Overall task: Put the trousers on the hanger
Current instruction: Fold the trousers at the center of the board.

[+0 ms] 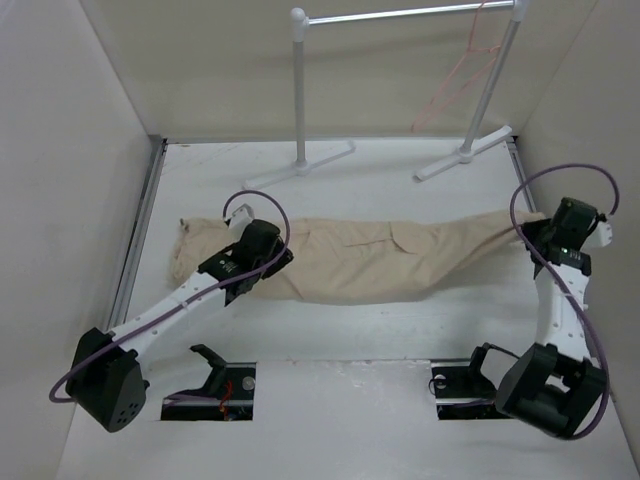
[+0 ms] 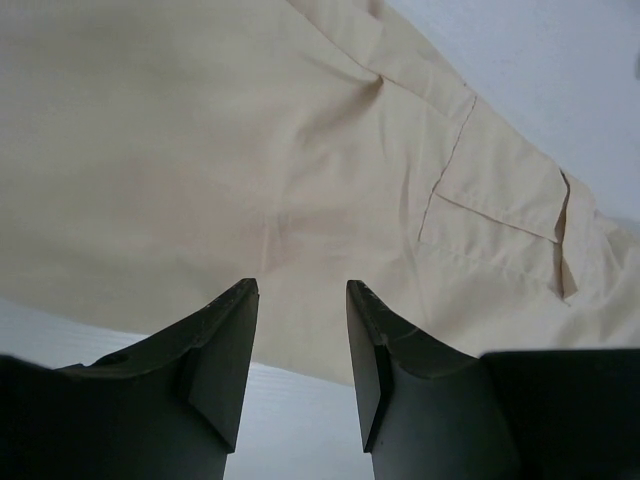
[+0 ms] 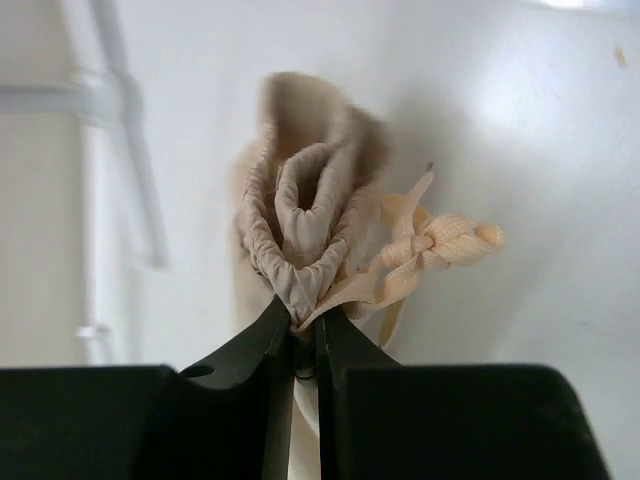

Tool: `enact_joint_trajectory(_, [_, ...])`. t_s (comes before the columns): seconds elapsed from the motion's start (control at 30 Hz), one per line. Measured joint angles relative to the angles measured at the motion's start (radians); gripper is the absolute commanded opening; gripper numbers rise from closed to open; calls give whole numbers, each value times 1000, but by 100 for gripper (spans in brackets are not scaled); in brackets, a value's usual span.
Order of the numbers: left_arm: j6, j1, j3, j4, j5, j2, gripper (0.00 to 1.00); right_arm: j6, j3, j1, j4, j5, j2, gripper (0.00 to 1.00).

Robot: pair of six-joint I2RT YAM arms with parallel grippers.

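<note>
Two ends, I see: the right gripper (image 3: 305, 325) pinches the gathered waist of the trousers (image 1: 380, 255) at the right, the left gripper (image 2: 300, 290) hangs part-open over the legs.

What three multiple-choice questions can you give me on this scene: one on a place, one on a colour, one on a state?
1. Where is the hanger?
A) hanging on the rail
B) lying on the table
C) held by the left pincer

2. What colour are the trousers?
A) blue
B) beige
C) black

3. How is the right pincer?
A) open and empty
B) shut on the trousers
C) out of view

Answers:
1 A, the pink wire hangs from the white rail at the back right.
2 B, the cloth is beige in every view.
3 B, it clamps the gathered waist.
</note>
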Motion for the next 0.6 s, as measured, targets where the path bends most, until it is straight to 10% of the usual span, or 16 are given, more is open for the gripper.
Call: enact_joint_trajectory(0.6, [-11, -213, 320, -29, -62, 160, 42, -95, 357, 141, -178, 13, -153, 6])
